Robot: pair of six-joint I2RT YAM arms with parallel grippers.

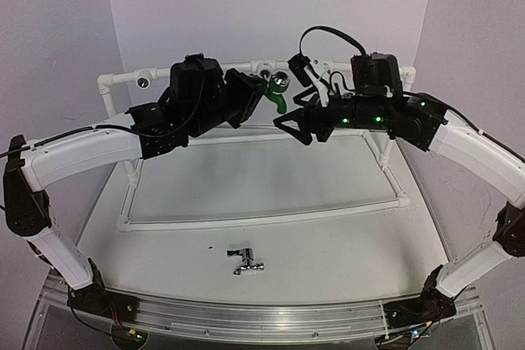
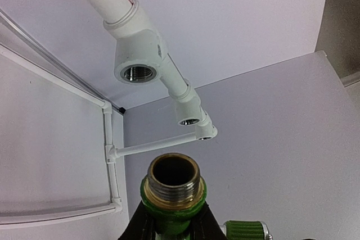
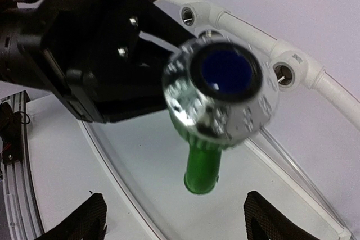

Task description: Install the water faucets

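Grip: your left gripper (image 2: 171, 230) is clamped shut on the green faucet (image 2: 169, 214), holding the body just behind its brass thread (image 2: 173, 177).

Second hand: your right gripper (image 3: 180, 223) is open, fingers wide apart with nothing between them. It sits just short of the faucet's shiny knob (image 3: 222, 91).

Location: the green faucet is held in the air at the back of the table (image 1: 328, 260), near the top rail of the white pipe frame (image 1: 246, 220) but not touching it. The chrome faucet (image 1: 245, 261) lies on the table near your arm bases, well apart from both grippers.

Step in hand, as judged: you are handing the first faucet to your right gripper. The thread has not entered a socket. From the left wrist, the nearest socket (image 2: 138, 72) sits above and left of the thread, with a gap between them.

Next move: close your right gripper on the faucet, then open your left to let it go. Your right gripper looks placed to take the faucet at the knob end.

Heading: the faucet's long axis runs across your left gripper's fingers. The open threaded end points toward the pipe run, the spout hangs downward, and the knob faces your right wrist.
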